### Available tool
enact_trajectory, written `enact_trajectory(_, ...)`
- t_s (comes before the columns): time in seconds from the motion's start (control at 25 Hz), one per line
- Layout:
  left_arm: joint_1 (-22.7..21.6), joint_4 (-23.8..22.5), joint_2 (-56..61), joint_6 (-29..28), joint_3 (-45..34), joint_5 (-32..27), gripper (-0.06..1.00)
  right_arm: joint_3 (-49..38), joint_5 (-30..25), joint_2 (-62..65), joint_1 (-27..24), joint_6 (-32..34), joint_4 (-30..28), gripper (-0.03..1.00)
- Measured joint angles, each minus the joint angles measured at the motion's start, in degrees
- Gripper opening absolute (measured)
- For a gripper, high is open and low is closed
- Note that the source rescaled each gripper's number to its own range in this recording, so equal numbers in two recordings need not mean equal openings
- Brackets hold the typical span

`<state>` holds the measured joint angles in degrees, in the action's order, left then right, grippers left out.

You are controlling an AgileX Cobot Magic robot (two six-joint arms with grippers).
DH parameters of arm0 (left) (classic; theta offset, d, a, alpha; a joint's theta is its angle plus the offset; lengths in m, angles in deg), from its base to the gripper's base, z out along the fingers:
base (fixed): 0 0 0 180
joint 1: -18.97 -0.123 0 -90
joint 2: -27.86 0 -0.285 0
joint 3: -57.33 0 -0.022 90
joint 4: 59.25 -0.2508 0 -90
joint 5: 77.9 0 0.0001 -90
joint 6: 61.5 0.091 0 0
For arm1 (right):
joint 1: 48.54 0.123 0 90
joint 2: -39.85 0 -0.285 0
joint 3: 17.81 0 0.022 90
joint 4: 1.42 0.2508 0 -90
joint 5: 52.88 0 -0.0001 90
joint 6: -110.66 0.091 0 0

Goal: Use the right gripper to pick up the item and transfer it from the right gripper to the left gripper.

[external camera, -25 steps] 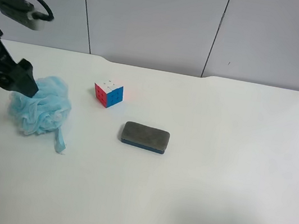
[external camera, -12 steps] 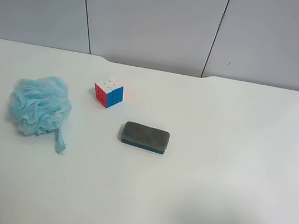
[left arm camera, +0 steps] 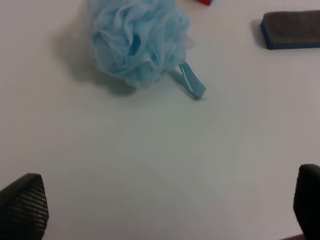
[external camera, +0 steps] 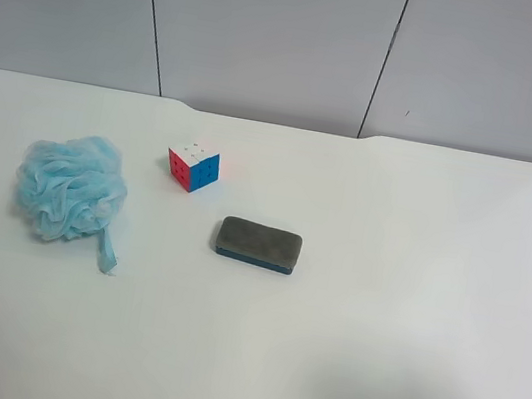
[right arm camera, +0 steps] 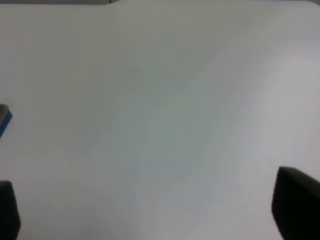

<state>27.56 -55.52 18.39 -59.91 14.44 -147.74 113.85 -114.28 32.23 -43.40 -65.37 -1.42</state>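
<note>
A: How do the jaws stand?

B: The left gripper (left arm camera: pixel 165 200) is spread wide with nothing between its fingers; only two black tips, one with a ribbed face, show at the lower corners of the left wrist view. The right gripper (right arm camera: pixel 150 205) is likewise parted and bare, its dark tips cut off at the lower corners of its own view.

A: And the item?

B: The item (external camera: pixel 71 186), a fluffy light-blue mesh ball, lies on the white table (external camera: pixel 415 284) at the left of the exterior high view, its flat blue ribbon loop (external camera: pixel 107 248) trailing toward the frame's bottom. Neither arm shows there.

A: Anything else?

B: A colourful puzzle cube (external camera: pixel 192 165) sits upper centre, and a grey-topped, blue-based eraser block (external camera: pixel 258 244), rounded at its corners, lies just below it, apart. The right wrist view is blurred; just a blue sliver shows at its left edge.
</note>
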Motion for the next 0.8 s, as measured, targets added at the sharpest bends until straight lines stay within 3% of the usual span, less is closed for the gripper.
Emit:
enact_trajectory(0.24, 0.0, -3.2, 1.9, -3.3, -2.4, 0.1, 1.00, 0.0, 0.0, 0.0, 0.0, 0.0, 0.0, 1.00)
enact_trajectory(0.4, 0.0, -4.7, 1.9, -4.0, -3.4, 4.6, 1.00, 0.0, 0.0, 0.0, 0.0, 0.0, 0.0, 1.00)
enact_trajectory(0.56, 0.0, -5.1, 1.9, -4.0, -5.3, 8.5, 1.00, 0.0, 0.0, 0.0, 0.0, 0.0, 0.0, 1.00)
enact_trajectory(0.8, 0.0, -5.1, 1.9, -3.9, -5.4, 9.0, 1.00, 0.0, 0.0, 0.0, 0.0, 0.0, 0.0, 1.00)
